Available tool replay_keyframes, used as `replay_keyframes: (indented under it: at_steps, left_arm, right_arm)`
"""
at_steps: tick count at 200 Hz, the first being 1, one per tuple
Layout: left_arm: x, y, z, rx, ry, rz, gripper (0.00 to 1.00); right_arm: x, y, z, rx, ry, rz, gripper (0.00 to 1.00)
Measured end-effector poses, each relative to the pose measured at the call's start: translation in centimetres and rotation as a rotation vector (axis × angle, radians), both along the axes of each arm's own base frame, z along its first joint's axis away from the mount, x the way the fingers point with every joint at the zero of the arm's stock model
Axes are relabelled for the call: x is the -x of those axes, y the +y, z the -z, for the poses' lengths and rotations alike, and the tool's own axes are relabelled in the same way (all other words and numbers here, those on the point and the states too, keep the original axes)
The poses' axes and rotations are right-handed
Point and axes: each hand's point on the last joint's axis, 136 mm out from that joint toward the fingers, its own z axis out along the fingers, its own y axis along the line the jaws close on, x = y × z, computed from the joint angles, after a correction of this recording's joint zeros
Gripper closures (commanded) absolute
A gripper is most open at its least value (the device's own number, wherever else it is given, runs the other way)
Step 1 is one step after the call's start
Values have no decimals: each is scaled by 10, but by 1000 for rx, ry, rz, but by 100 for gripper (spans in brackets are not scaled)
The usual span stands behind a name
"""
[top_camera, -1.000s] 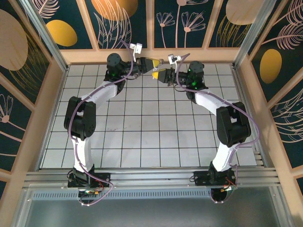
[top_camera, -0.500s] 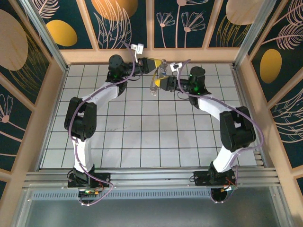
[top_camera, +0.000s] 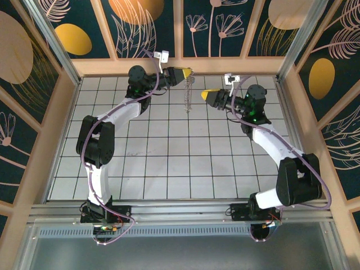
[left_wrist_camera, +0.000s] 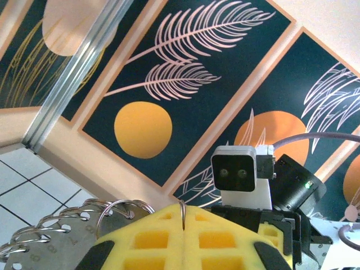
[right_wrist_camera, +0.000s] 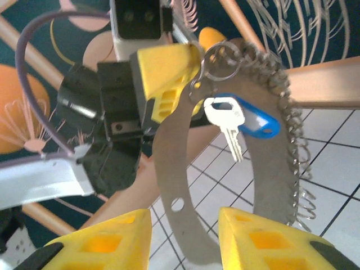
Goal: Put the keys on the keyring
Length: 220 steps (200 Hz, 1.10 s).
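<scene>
My left gripper (top_camera: 185,72) is raised near the back wall, its yellow fingers (left_wrist_camera: 152,236) shut on a thin wire ring of the keyring. The keyring (top_camera: 188,94) hangs below it: a wide flat metal hoop (right_wrist_camera: 169,163) fringed with small rings. A silver key (right_wrist_camera: 239,122) and a separate blue tag dangle inside the hoop, just under the top ring. My right gripper (top_camera: 206,95) is a little right of the hoop. In the right wrist view its fingers (right_wrist_camera: 101,247) stand apart with nothing between them, the hoop just beyond their tips.
The white tiled floor (top_camera: 180,152) lies below both arms. The wooden rim and patterned back wall (top_camera: 225,34) are close behind the grippers. Aluminium posts (top_camera: 50,34) stand at the back corners. The right wrist's camera block (left_wrist_camera: 239,169) faces my left gripper.
My right gripper has opened and drawn back to the right, away from the left gripper. The keyring now hangs free from the left gripper alone.
</scene>
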Motion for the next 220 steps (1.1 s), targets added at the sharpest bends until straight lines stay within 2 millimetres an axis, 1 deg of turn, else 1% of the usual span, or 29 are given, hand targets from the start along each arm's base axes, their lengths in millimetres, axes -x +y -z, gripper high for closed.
replay_keyframes:
  at_steps: [22,49,80,108,145,187,220]
  left_arm:
    - [-3,1,0,12,15,-20,100]
    - [-4,0,-1,23,25,-30,100]
    - [-2,-4,-2,31,35,-28,100]
    - [-1,-5,-3,34,42,-25,100]
    - [-2,-5,-3,36,47,-27,100]
    - [-1,-7,-3,37,50,-23,100]
    - [0,-7,-3,38,53,-21,100]
  right_arm:
    - [-12,-1,-14,-55,9,29,65]
    - [-33,2,-29,-132,22,35,65]
    - [-52,5,-31,-198,64,33,64]
    - [-62,7,-32,-244,87,18,66]
    - [-68,12,-36,-280,97,-2,68]
    - [-65,23,-46,-297,75,-38,73]
    - [-65,30,-44,-299,89,-54,77]
